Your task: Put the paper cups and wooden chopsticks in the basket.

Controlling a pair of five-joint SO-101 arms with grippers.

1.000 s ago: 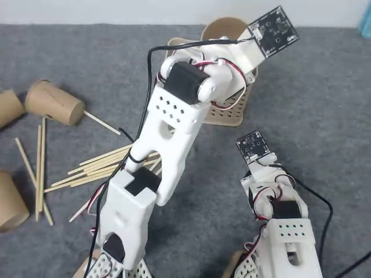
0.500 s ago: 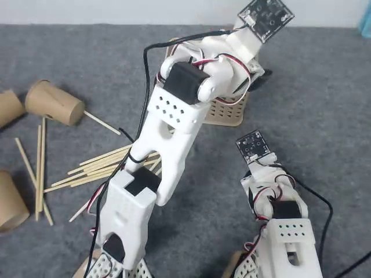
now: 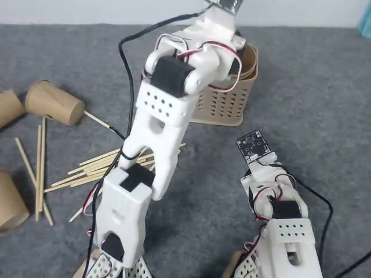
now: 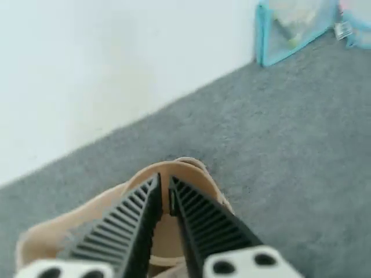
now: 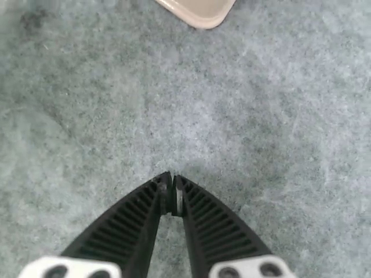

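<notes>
We see the basket (image 3: 226, 107), a beige plastic tub with rounded corners and walls pierced by rows of small slots, standing near the middle of the table's far edge. The table (image 3: 324, 98) wears a grey, felt-like cover with a short nap. A brown paper cup (image 3: 251, 62) leans inside the basket against the wall toward the table's right edge, its rim showing above the basket's lip. The left arm (image 3: 162, 116), built of white printed shells with black motors and looped wires, stretches from the near edge over the basket. The left gripper (image 4: 164, 188) hangs above the cup's round mouth, its black ribbed fingers (image 4: 203, 223) drawn almost together with only a thin slit between them; we cannot tell whether the cup's wall is caught there. The right gripper (image 5: 172, 194) is pressed together tip to tip over bare grey nap, near a rounded corner of the basket. A tapered lying cup (image 3: 53, 102) rests on its side near the left edge, and a second cup (image 3: 8, 107) and a third cup (image 3: 10, 202) are cut off by that edge. A fanned sheaf of chopsticks (image 3: 98, 167), thin pale wooden rods, lies partly under the left arm. A pair of chopsticks (image 3: 40, 168) lies parallel nearer the left edge, and a single chopstick (image 3: 102, 123) slants away from the lying cup's end.
</notes>
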